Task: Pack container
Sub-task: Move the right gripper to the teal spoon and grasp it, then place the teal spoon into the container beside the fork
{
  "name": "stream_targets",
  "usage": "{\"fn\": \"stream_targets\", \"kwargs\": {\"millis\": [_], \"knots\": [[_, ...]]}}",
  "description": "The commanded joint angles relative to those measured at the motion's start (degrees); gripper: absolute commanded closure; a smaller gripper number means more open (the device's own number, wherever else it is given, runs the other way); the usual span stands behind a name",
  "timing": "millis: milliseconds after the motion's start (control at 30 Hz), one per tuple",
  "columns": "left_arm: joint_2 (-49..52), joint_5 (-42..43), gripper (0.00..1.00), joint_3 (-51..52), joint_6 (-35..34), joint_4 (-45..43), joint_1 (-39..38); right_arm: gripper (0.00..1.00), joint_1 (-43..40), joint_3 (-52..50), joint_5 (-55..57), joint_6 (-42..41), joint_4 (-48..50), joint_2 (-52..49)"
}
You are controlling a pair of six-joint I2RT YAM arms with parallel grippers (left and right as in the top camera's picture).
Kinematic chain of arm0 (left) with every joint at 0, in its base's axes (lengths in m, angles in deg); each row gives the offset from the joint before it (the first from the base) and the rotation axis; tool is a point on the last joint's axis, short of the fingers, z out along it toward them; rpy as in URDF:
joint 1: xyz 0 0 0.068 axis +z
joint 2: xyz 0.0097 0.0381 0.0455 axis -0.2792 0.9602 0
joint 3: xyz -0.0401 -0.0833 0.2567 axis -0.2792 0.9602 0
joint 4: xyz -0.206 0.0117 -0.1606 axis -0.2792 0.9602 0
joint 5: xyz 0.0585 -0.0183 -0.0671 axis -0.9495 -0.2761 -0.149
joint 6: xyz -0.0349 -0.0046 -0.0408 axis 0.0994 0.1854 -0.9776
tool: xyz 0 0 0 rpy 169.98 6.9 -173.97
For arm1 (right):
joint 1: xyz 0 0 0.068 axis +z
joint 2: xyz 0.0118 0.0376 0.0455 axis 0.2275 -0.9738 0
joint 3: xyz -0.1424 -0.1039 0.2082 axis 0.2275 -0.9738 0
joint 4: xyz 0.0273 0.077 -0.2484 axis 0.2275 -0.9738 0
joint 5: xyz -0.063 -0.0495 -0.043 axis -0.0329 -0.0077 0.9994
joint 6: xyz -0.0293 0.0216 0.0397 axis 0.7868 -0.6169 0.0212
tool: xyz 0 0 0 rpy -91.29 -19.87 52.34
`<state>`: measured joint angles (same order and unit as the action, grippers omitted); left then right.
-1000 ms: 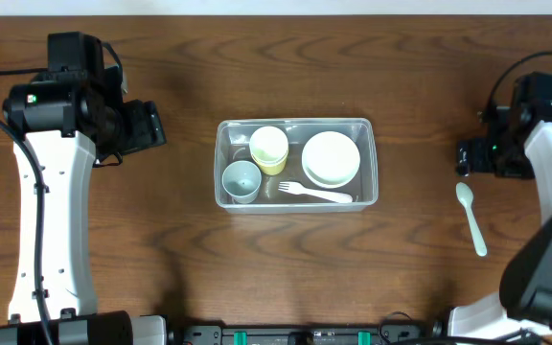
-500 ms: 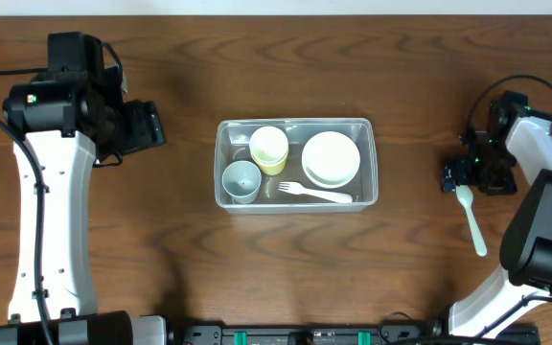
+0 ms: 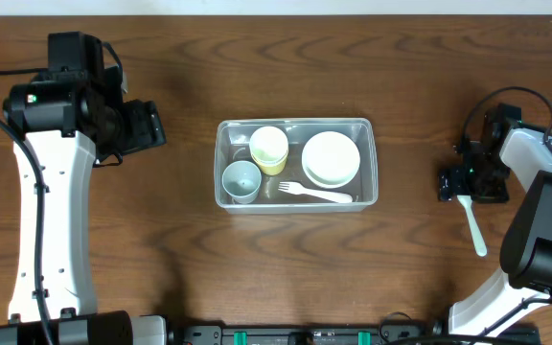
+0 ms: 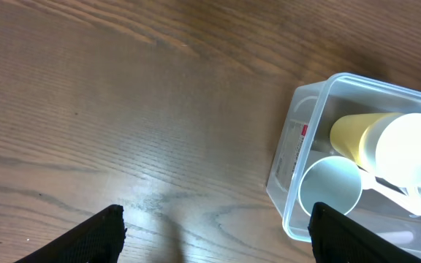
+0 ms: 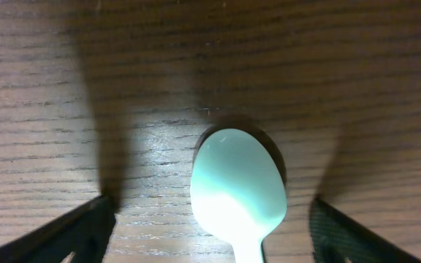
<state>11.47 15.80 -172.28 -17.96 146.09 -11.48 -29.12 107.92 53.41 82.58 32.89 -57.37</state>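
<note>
Right pincer (image 5: 210,219) low over table (image 3: 161,240), jaws spread wide, nothing held. Spoon (image 5: 236,186) bowl sits right between fingers (image 5: 86,226). Spoon looks light, stiff, slick plastic; best pinched across neck, probably.

Container (image 3: 295,122) well apart to left, mid-table, upright. Clear thin-walled tub, likely light and a bit flexy; take by rim if shifting. Already holds two cups (image 3: 268,149), bowls (image 3: 331,158), fork (image 3: 314,194).

Left pincer (image 4: 214,234) open, empty, off to container's left.
</note>
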Motion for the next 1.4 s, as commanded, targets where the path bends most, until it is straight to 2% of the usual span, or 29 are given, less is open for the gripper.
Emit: {"fn": "stream_targets", "kwargs": {"millis": [0, 100, 467, 567, 867, 1033, 1100, 1233, 1367], "knots": [[0.04, -0.11, 0.19, 0.35, -0.48, 0.22, 0.2, 0.24, -0.31, -1.55, 0.57, -0.2, 0.72, -1.16], [0.04, -0.11, 0.19, 0.35, -0.48, 0.31, 0.2, 0.35, -0.31, -1.55, 0.57, -0.2, 0.79, -1.16], [0.04, -0.11, 0.19, 0.35, -0.5, 0.44, 0.2, 0.53, -0.31, -1.53, 0.57, -0.2, 0.79, -1.16], [0.04, -0.11, 0.19, 0.35, -0.48, 0.44, 0.2, 0.63, -0.31, -1.53, 0.57, -0.2, 0.94, -1.16], [0.04, -0.11, 0.19, 0.35, -0.5, 0.44, 0.2, 0.69, -0.31, -1.53, 0.57, -0.22, 1.01, -1.16], [0.04, -0.11, 0.19, 0.35, -0.5, 0.42, 0.2, 0.76, -0.31, -1.51, 0.59, -2.16, 1.75, -1.16], [0.04, -0.11, 0.19, 0.35, -0.5, 0.42, 0.2, 0.8, -0.28, -1.49, 0.57, -2.6, 1.88, -1.14], [0.04, -0.11, 0.19, 0.35, -0.5, 0.42, 0.2, 0.95, -0.17, -0.72, 0.55, -3.43, 1.97, -1.03], [0.04, -0.11, 0.19, 0.35, -0.5, 0.39, 0.2, 0.99, 0.28, 2.1, 0.52, -3.87, 0.35, 0.33]]}}
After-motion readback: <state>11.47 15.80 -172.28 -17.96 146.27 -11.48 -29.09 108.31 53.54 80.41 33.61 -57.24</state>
